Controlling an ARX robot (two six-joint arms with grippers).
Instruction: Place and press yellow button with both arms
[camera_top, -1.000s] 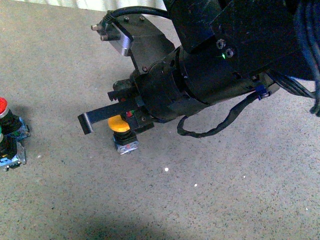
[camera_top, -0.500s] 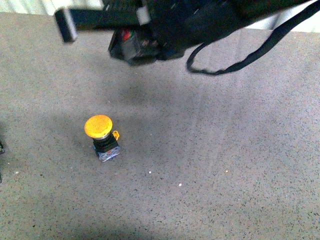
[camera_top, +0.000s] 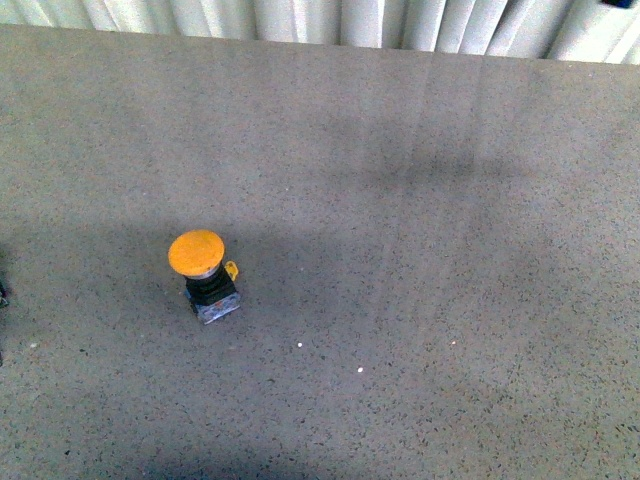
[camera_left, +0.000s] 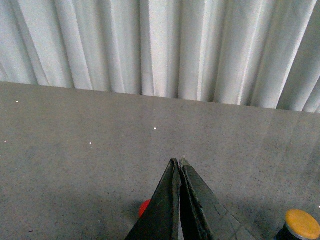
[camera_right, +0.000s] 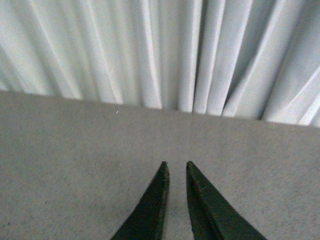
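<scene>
The right arm that hung across the far part of the front view half a second ago has gone from it, and a second ago its fingers were down beside the button. Now only the grey tabletop (camera_top: 450, 250) and the pale curtain (camera_top: 300, 20) along its far edge show there.

The yellow button (camera_top: 197, 255) has not moved in that last half second. It stands upright on its small base, alone, on the left half of the tabletop, well short of the far edge, with nothing touching it.

In its own wrist view the left gripper (camera_left: 179, 161) has its two dark fingers pressed tip to tip, with nothing between them. The yellow cap shows off to one side of it, and a bit of red cap (camera_left: 144, 207) peeks out from behind one finger.

The right gripper (camera_right: 176, 165) is lifted clear. Its fingers are parted by a narrow gap with only bare tabletop seen through it, so it holds nothing.
</scene>
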